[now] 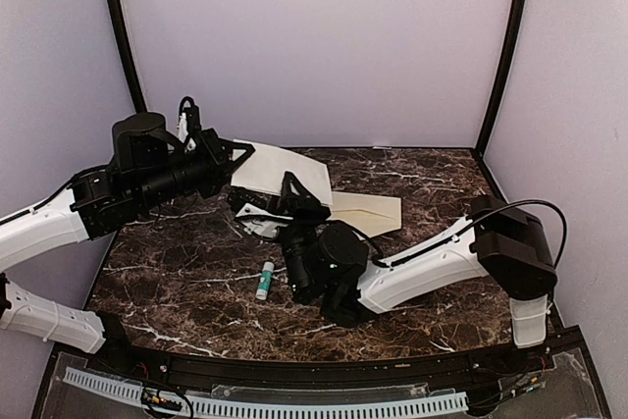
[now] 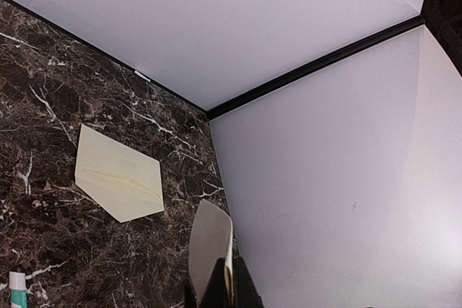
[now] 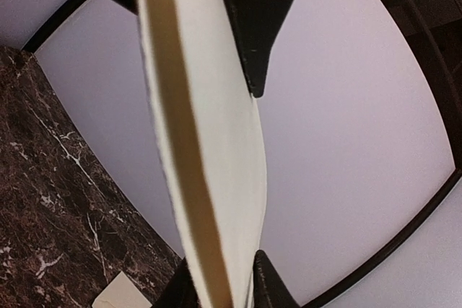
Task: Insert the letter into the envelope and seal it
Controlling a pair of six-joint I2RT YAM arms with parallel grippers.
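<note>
Edgewise, letter (image 3: 209,142) between right gripper's (image 3: 224,283) jaws.

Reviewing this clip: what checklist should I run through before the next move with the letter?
1. Left gripper shut on the cream folded paper letter: ok, pinched at one edge and held off the table.
2. Right gripper has a finger on each face of the letter: ok, they do not press it yet.
3. Plain pale-cream paper envelope flat on the dark marble table, pointed flap apparently open: ok.
4. Envelope pocket spread for entry: cannot tell.
5. White-and-green glue stick clear of the envelope: ok, lying apart.
</note>
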